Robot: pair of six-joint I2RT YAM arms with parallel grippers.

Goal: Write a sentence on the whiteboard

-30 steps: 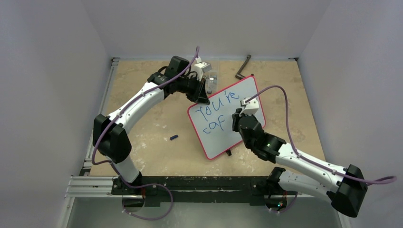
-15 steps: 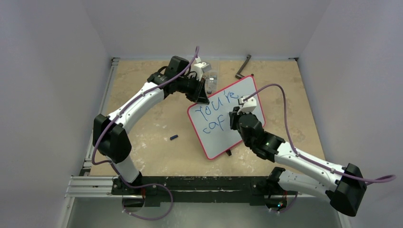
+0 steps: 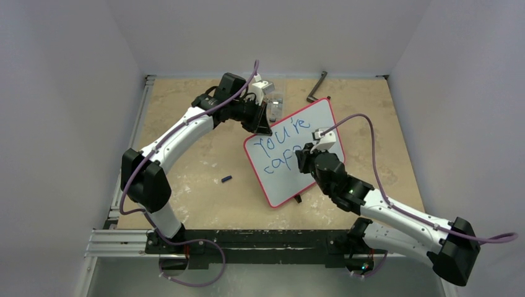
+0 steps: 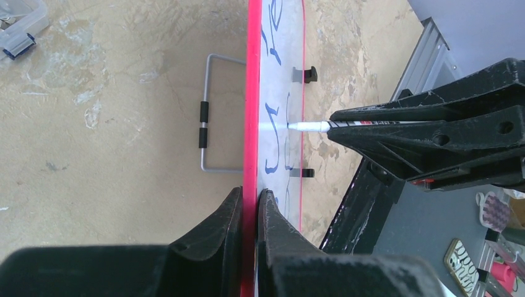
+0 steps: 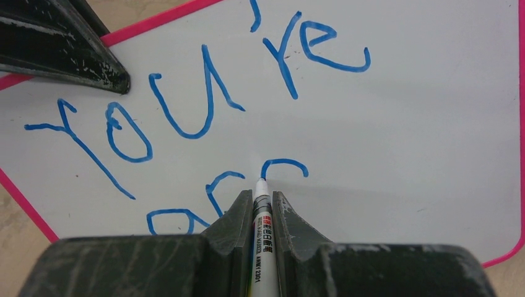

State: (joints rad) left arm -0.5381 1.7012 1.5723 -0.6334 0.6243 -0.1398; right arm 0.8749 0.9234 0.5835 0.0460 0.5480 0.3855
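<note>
Your left tool [image 4: 249, 197] pinches the far-left edge of the red-framed glossy whiteboard [image 3: 283, 180], steadying it mid-bench. Your right tool [image 5: 263, 197], clamped on the white marker pen [image 5: 260, 238], presses its tip into the blue handwritten sentence's [image 5: 204, 111] second line.

Item count on the surface [image 3: 186, 154]:
- whiteboard [image 3: 286, 182]: one, with two black feet [image 4: 304, 74]
- the sentence [image 5: 208, 80]: two written lines
- marker [image 5: 262, 238]: one
- hands: two, left hand [image 4: 249, 197] and right hand [image 5: 261, 199]
- small dark cap [image 3: 226, 179]: one
- black angled tool [image 3: 317, 88]: one
- clear container [image 3: 275, 99]: one
</note>
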